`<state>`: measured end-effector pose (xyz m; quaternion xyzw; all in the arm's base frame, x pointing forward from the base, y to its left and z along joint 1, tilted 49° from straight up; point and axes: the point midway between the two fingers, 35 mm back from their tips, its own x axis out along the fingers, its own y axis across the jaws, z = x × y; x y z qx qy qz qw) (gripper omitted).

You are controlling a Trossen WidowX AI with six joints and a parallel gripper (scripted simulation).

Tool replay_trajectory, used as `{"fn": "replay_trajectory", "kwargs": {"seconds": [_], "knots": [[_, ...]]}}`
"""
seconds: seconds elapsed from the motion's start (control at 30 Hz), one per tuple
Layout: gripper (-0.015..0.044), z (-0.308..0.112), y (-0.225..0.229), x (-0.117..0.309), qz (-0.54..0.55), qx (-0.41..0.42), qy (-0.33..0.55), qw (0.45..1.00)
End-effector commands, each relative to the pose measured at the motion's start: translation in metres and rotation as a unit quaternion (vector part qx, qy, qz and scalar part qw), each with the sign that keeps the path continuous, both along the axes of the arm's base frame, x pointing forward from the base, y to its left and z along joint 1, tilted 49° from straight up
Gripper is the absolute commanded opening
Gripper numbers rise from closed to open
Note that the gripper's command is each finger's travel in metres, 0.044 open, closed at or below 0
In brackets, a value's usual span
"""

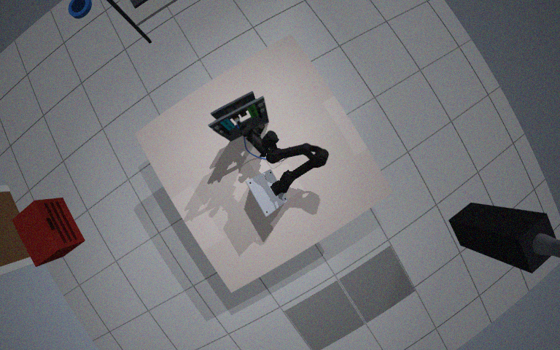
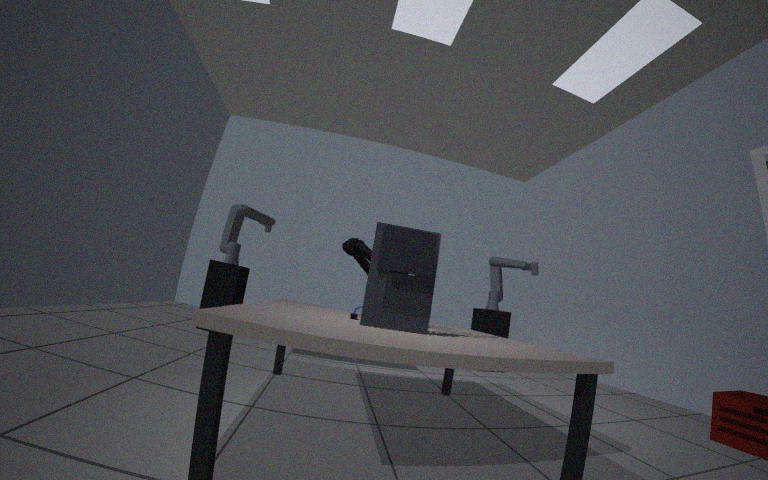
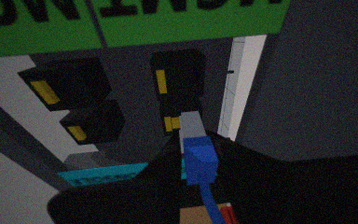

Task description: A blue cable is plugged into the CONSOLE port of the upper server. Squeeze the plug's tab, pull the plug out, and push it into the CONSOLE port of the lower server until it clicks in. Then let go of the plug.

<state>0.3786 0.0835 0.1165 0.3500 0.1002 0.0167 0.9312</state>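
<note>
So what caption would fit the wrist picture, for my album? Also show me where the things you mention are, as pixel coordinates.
Gripper (image 3: 191,136) closed on a cable's blue-and-grey plug (image 3: 200,161), beneath a green label (image 3: 199,21) and beside dark ports (image 3: 178,72).

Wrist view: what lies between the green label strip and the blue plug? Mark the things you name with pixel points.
Two black port sockets (image 3: 178,70) (image 3: 167,109), between the green strip (image 3: 190,28) and the blue plug (image 3: 200,161).

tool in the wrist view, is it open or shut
Shut on the blue plug: the tool's black fingers flank it on both sides.
</note>
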Motion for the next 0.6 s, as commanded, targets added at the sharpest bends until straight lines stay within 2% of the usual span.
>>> {"fn": "replay_trajectory", "kwargs": {"seconds": [0.0,0.57], "knots": [[0.0,0.0018,0.0014,0.0018,0.004,-0.001,-0.003,1.0],[0.0,0.002,0.001,0.0059,0.004,-0.001,-0.003,1.0]]}}
